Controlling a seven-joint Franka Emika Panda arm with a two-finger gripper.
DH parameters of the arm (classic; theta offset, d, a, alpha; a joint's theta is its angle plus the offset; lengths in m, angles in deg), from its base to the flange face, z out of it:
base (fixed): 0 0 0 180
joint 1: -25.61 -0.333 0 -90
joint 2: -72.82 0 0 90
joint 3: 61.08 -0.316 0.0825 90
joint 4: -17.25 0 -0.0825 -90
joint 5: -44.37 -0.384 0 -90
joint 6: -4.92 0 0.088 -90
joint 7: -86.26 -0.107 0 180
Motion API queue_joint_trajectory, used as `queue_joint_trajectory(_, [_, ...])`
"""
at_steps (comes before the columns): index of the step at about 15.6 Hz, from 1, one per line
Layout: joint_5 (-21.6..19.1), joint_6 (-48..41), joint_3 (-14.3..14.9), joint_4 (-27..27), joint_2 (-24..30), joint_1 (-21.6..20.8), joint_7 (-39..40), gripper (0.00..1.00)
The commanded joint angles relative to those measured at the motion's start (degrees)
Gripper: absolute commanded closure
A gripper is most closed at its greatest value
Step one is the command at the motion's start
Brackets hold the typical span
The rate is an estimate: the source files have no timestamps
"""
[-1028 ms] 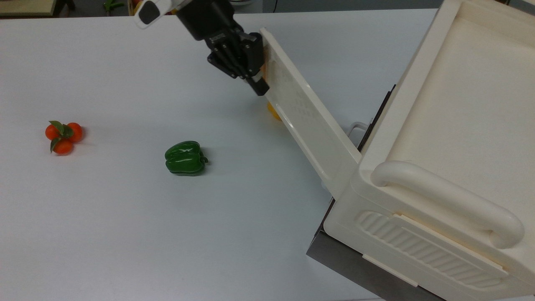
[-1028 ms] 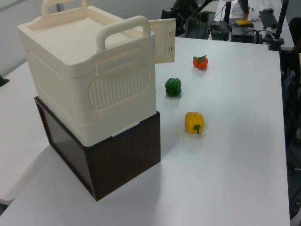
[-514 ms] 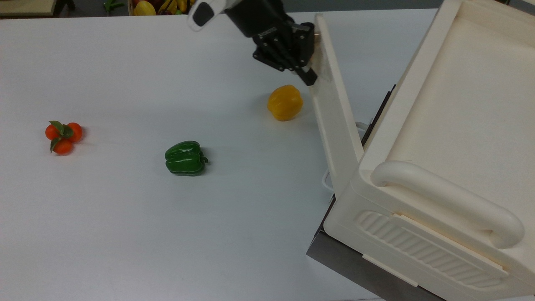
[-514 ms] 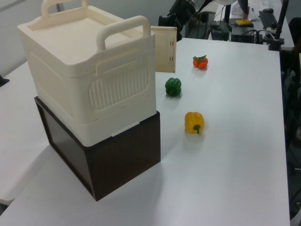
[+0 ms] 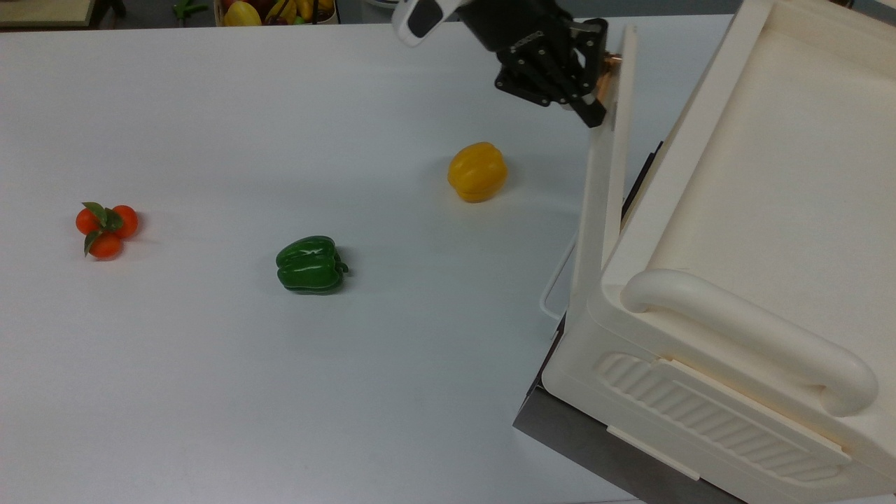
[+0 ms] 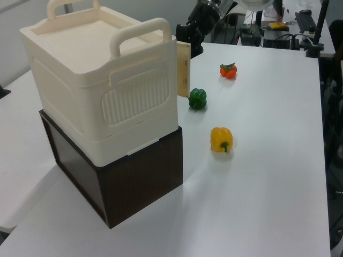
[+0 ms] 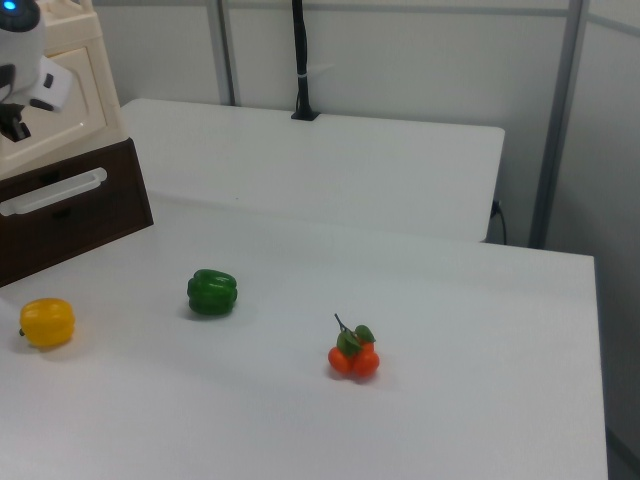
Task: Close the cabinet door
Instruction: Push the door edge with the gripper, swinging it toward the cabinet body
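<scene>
cabinet door [image 5: 603, 175] has swung nearly shut, edge-on, long axis vertical.

The cabinet door [image 5: 603, 182] has swung a long way toward the cream cabinet [image 5: 763, 210]. A second ago it stuck far out over the tabletop [image 5: 210, 364]; now a wedge-shaped gap is left between it and the cabinet front. The gripper [image 5: 595, 84] has moved with it, across to the top view's right, and it sits against the door's far end by the copper handle [image 5: 610, 66]. The yellow pepper [image 5: 477, 171] was mostly hidden by the door in the top view before. Now it is out in the open, below and to the left of the gripper in the top view.
</scene>
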Motion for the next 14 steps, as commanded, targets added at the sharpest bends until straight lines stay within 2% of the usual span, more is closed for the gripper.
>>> queue_joint_trajectory(1, [0.9, 6.1, -1.7, 1.0, 0.2, -1.8, -1.4, 1.00])
queue_joint_trajectory(8, [1.3, 16.2, -4.7, 0.7, -2.3, -3.4, -1.0, 1.00])
queue_joint_trajectory(14, [1.5, 16.2, -4.9, 1.0, -2.0, -2.9, -0.6, 1.00])
